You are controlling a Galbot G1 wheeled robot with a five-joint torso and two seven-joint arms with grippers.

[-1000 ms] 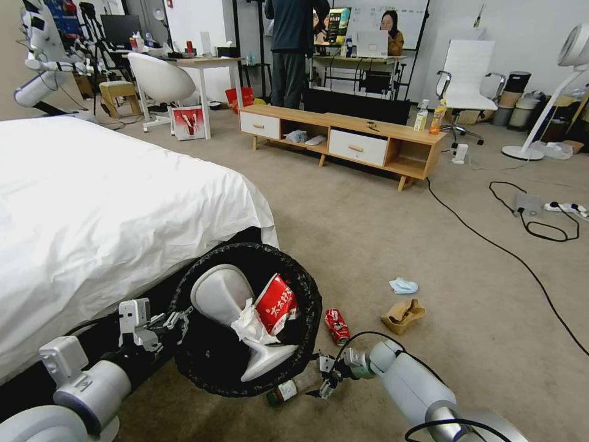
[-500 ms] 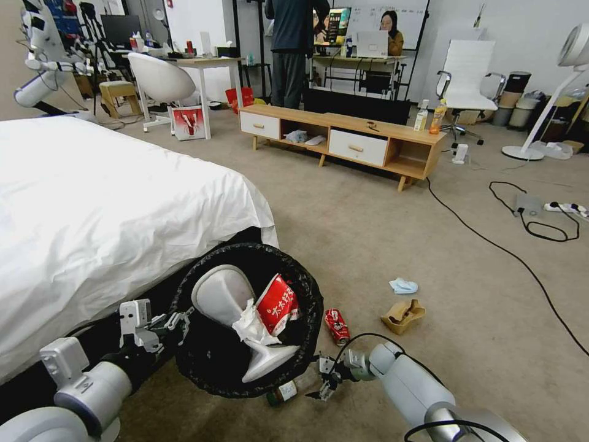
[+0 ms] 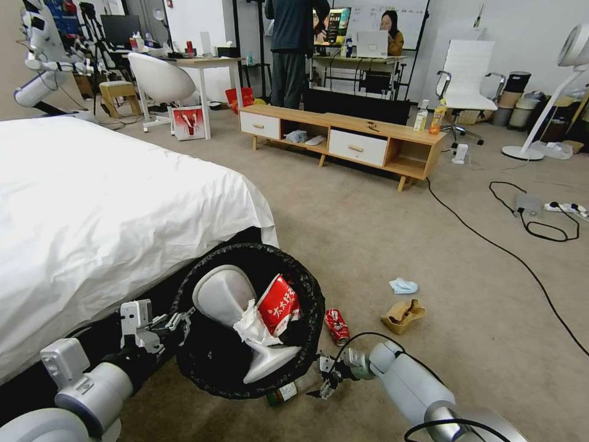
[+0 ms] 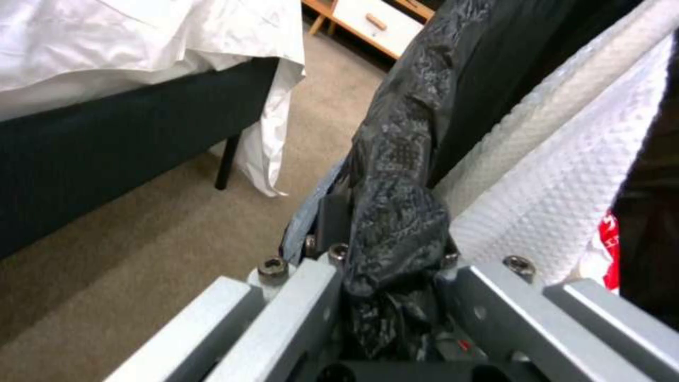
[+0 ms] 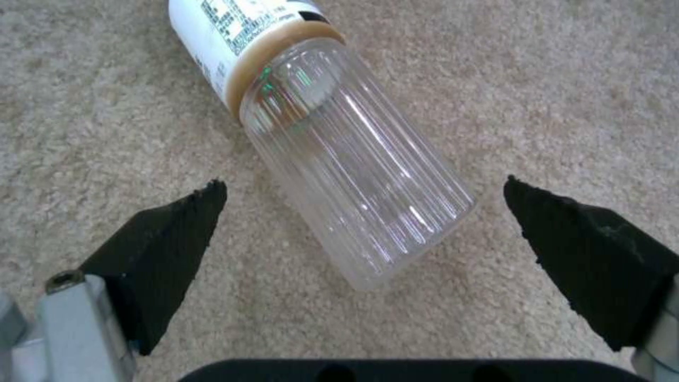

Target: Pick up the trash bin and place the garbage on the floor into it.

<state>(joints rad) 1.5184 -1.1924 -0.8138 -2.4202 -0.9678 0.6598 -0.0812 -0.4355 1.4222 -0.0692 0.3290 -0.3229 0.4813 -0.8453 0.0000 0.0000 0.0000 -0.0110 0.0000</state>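
Left gripper (image 3: 178, 322) clamps the trash bin (image 3: 248, 319) rim beside the bed | right gripper (image 5: 364, 212) spread wide over the clear bottle (image 5: 332, 143) on the carpet | next, I judge: lower, close.

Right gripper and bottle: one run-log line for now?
left gripper: shut on trash bin rim | right gripper: open, straddling clear bottle | bottle: lying on floor

Left gripper (image 3: 178, 323) clamped — right gripper (image 5: 364, 204) agape
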